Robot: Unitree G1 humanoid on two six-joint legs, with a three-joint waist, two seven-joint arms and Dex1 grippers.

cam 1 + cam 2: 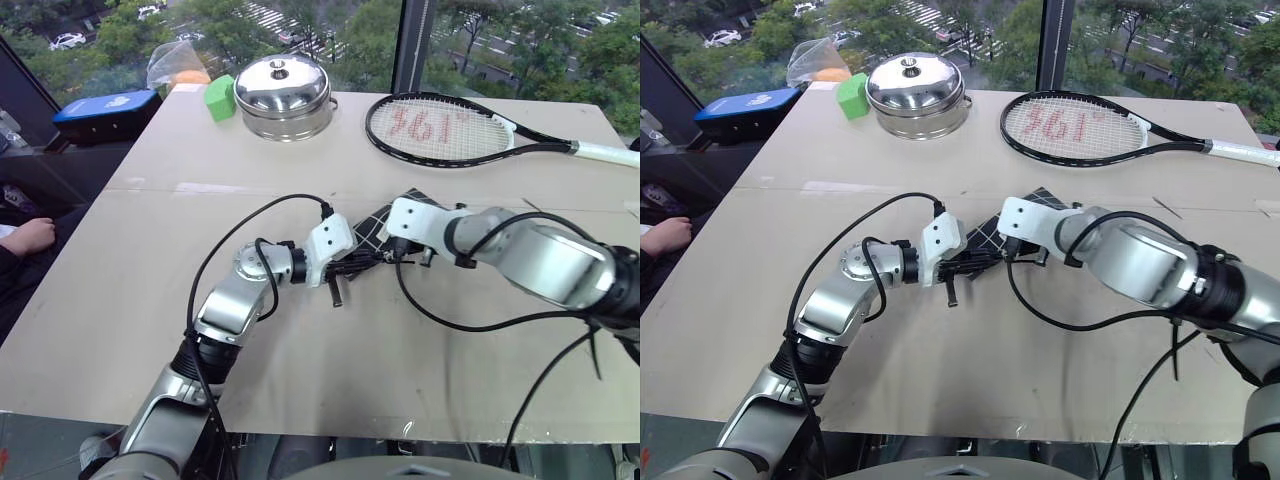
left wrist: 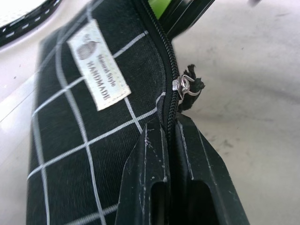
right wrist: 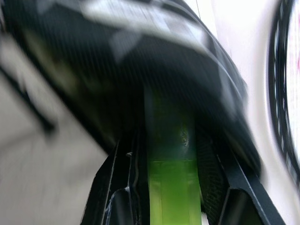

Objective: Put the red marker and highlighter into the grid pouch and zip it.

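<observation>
- One left gripper [image 1: 345, 268] sits nearest on the counter [image 1: 120, 300], its two black fingers [image 2: 145, 183] pressed together on the zipper edge of the grid pouch [image 2: 93, 140], pinching the fabric just below the dark pull [image 2: 190, 86]
- One grid pouch lies near the middle of the counter, between the two grippers; it is black with thin white lines and carries one small white label [image 2: 98, 70] reading "HANDMADE"
- One right gripper [image 1: 392, 250] meets the pouch from the other side, its fingers [image 3: 117, 197] clamped on either side of the highlighter [image 3: 172, 192]
- One highlighter, lime green, sits between those fingers with its forward end pushed in under the dark fabric of the pouch mouth; a sliver of the same green shows at the far end of the zipper in the left wrist view
- One person's hand [image 1: 28, 238] rests beyond the counter's left edge
- One tennis racket [image 1: 450, 128] lies farther back on the right, black-framed with red marking on its strings and a white handle reaching toward the right edge
- One lidded steel pot [image 1: 284, 95] stands at the far middle of the counter, left of the racket head
- One green block [image 1: 219, 98] stands just beside the pot on its left
- One clear plastic bag [image 1: 175, 65] with something orange inside sits at the far left corner
- One blue and black case [image 1: 105, 112] lies past the counter's far left edge
</observation>
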